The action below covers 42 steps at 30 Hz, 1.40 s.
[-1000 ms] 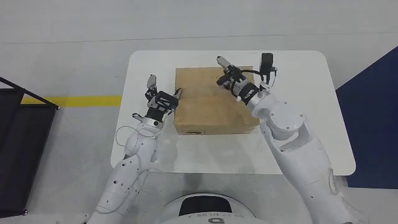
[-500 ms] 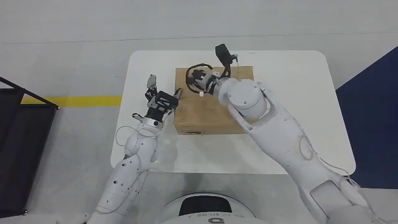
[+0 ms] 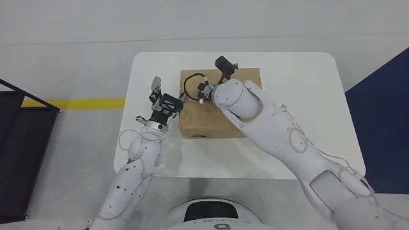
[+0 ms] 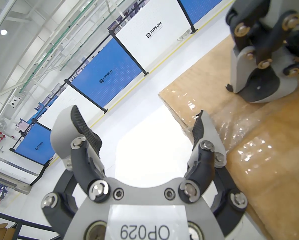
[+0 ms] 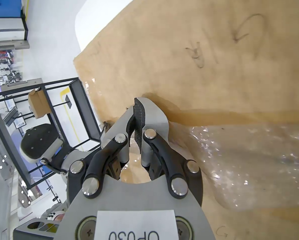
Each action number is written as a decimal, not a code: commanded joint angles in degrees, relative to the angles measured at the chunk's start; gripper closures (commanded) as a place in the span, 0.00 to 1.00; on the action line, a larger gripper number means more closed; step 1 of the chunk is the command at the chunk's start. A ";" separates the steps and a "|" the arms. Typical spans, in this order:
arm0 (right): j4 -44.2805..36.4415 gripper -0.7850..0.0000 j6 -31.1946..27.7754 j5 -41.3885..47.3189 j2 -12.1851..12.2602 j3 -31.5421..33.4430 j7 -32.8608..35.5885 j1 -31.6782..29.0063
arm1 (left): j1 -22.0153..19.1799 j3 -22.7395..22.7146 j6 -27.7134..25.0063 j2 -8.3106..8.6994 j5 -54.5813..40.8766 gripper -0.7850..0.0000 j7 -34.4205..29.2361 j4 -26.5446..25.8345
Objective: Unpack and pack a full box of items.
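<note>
A closed brown cardboard box (image 3: pixel 220 120) with glossy tape along its top seam sits mid-table. My left gripper (image 3: pixel 167 100) hovers at the box's left edge, open and holding nothing. In the left wrist view the gripper (image 4: pixel 139 123) has one fingertip against the box's left side. My right arm lies across the box top, its gripper (image 3: pixel 197 94) shut near the left edge. In the right wrist view the shut gripper (image 5: pixel 136 116) presses its tips on the box (image 5: pixel 202 51) beside the tape (image 5: pixel 244 156). The left wrist view shows the right gripper (image 4: pixel 252 93) resting on the lid.
The white table (image 3: pixel 307 102) has bare surface right of and in front of the box. A black metal rack (image 3: pixel 19 140) stands on the floor to the left, beyond a yellow floor line (image 3: pixel 83 103).
My right arm has swung from the box's far right corner across the lid to its left side. The left arm has not moved.
</note>
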 commanded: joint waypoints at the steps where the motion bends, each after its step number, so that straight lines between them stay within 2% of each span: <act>1: -1.43 1.00 1.27 -1.91 0.48 0.22 -0.29 -1.23 | 0.00 0.00 0.00 0.00 0.00 0.00 0.01 -0.01; 13: -14.81 1.00 4.23 -5.83 3.39 11.71 -8.38 -14.12 | 0.00 0.00 0.00 0.00 0.00 0.00 0.01 -0.01; 24: -20.23 1.00 4.23 -5.44 3.91 21.33 -13.90 -23.39 | 0.00 0.00 0.00 0.00 0.00 0.00 0.01 -0.01; 32: -27.26 1.00 4.23 0.39 2.93 31.48 -23.85 -31.62 | 0.00 0.00 0.00 0.00 0.00 0.00 0.01 -0.01; 42: -34.48 1.00 3.49 13.93 0.30 42.57 -38.08 -40.04 | 0.00 0.00 0.00 0.00 0.00 0.00 0.01 -0.01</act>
